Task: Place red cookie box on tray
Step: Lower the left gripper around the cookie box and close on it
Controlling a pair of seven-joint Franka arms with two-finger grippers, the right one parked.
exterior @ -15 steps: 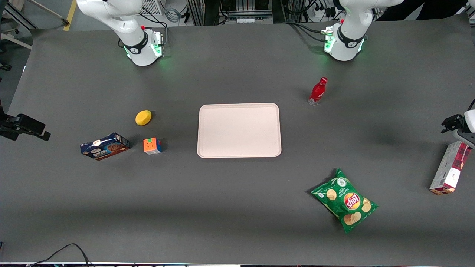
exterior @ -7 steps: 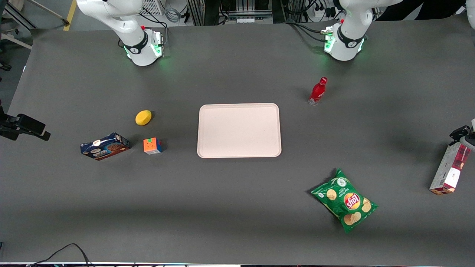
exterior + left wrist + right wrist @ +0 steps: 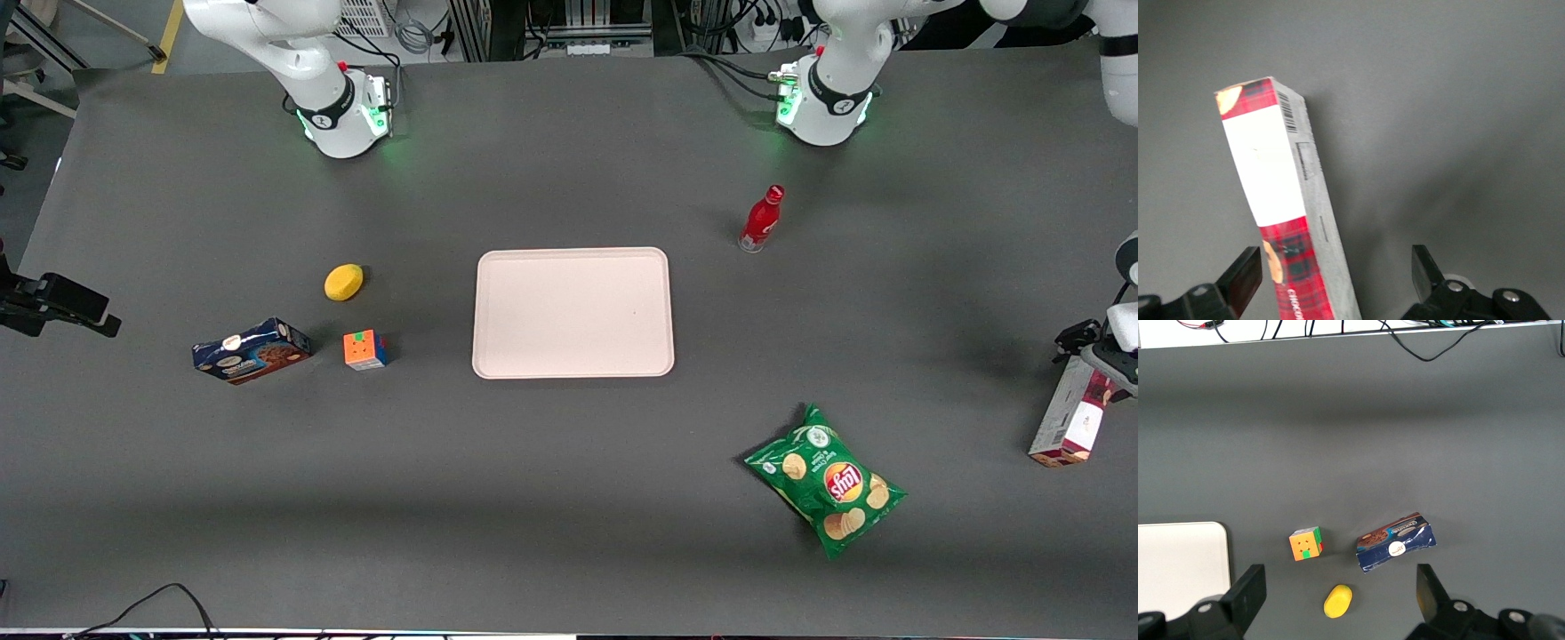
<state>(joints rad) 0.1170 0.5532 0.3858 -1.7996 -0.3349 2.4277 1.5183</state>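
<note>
From the front I see the red cookie box [image 3: 1071,416] lying on the tabletop [image 3: 569,498] at the working arm's end, well apart from the tray [image 3: 573,312], with my tool [image 3: 1095,351] over its farther end. In the left wrist view the tool [image 3: 1337,275] is spread open, fingers [image 3: 1245,275] straddling the red cookie box [image 3: 1281,200], whose long axis runs between them, slightly skewed, so I judge a small twist squares the grasp

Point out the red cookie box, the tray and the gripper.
red cookie box [image 3: 1268,170]: left wrist view, on its white label panel.
tray [image 3: 572,313]: front view, on its bare flat middle.
gripper [image 3: 1337,280]: left wrist view, midway between its open fingertips, which straddle the box's near end.
</note>
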